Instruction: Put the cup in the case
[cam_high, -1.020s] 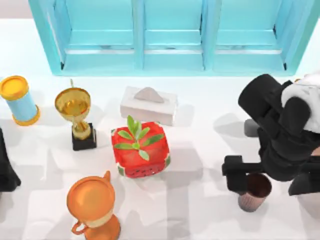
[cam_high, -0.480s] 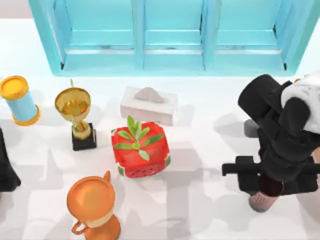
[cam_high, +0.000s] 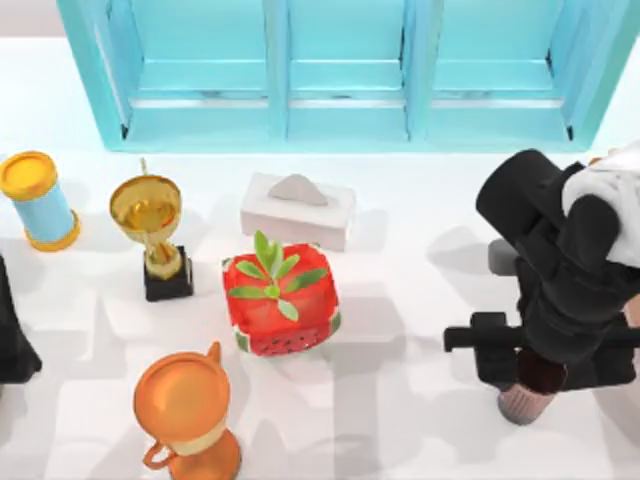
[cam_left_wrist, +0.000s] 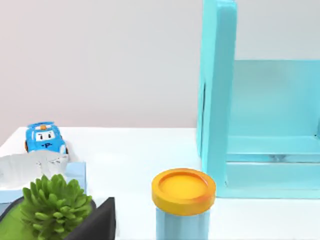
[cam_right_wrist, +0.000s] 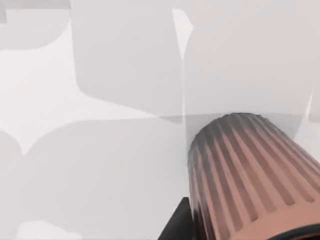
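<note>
The right gripper (cam_high: 532, 362) hangs over the cup (cam_high: 527, 393) near the table's (cam_high: 400, 300) right front edge. The cup stands upright, its rim under the gripper body, and whether the fingers are clamped on it or apart I cannot tell. The right wrist view shows the cup's ribbed side (cam_right_wrist: 245, 175) close up above the white table. The case (cam_high: 340, 75) stands open along the back, well apart from the cup. The left arm (cam_high: 12, 330) sits parked at the left edge.

right arm: low over table's right-front, gripper (cam_high: 541, 372) pointing down | left arm (cam_high: 14, 340): parked at left edge
</note>
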